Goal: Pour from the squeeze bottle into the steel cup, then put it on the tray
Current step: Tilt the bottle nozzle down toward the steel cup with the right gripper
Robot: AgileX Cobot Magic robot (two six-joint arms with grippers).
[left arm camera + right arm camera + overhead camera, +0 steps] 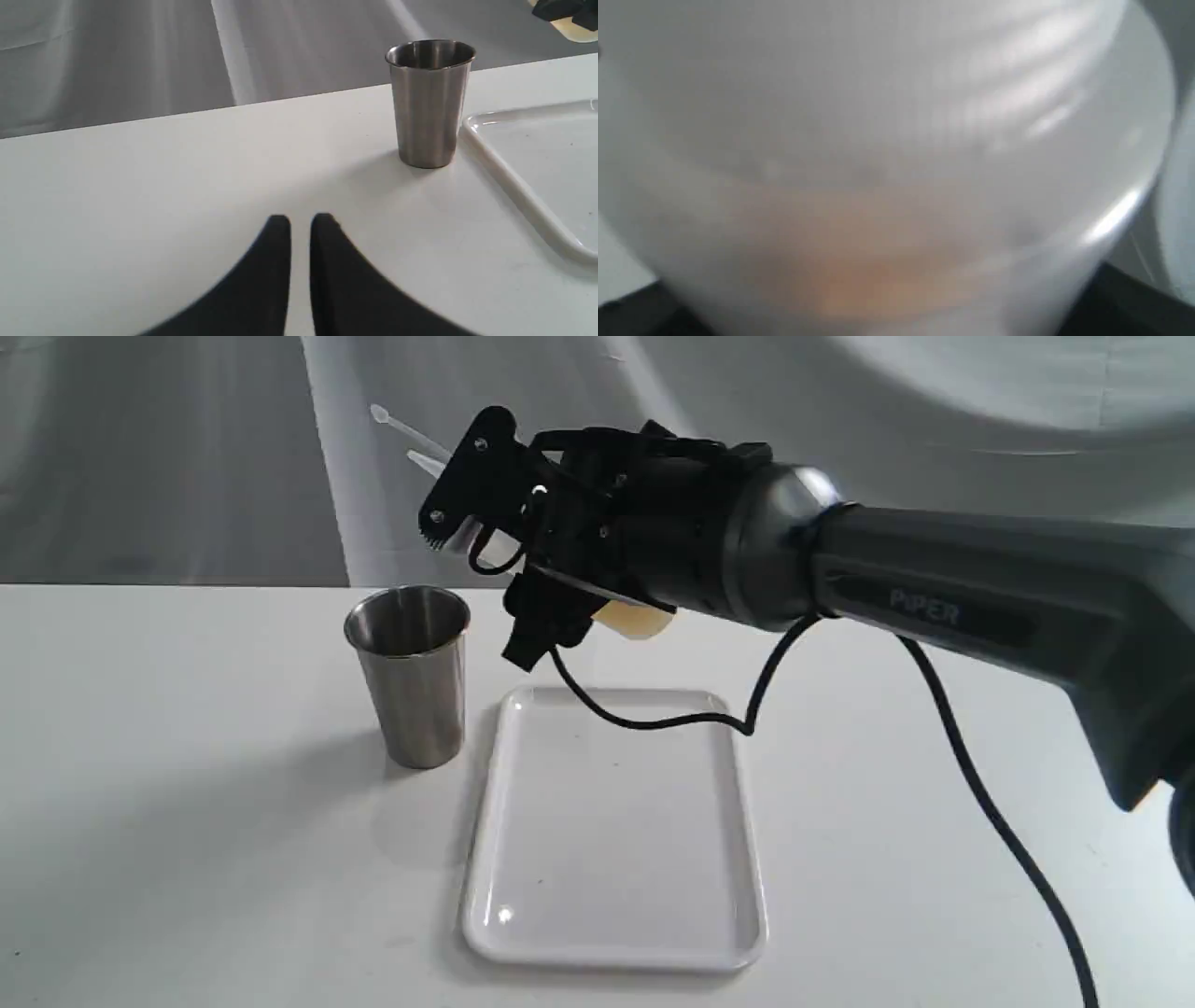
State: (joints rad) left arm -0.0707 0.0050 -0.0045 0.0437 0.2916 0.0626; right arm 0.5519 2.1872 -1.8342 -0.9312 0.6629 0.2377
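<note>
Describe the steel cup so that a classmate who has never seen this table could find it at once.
Start at the white table and find the flat white tray lying on it. Beside the tray's far left corner stands the steel cup. It is the only upright, shiny metal thing, open-topped and tapering towards its base.

We look down on the brushed stainless-steel cup (411, 677) from outside; our left wrist camera shares it, low and near; our right crowds the translucent plastic bottle (896, 140).

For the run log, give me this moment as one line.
right end effector: grips squeeze bottle, tilted, nozzle up | steel cup: upright beside tray | tray: bare | left end effector: empty
</note>
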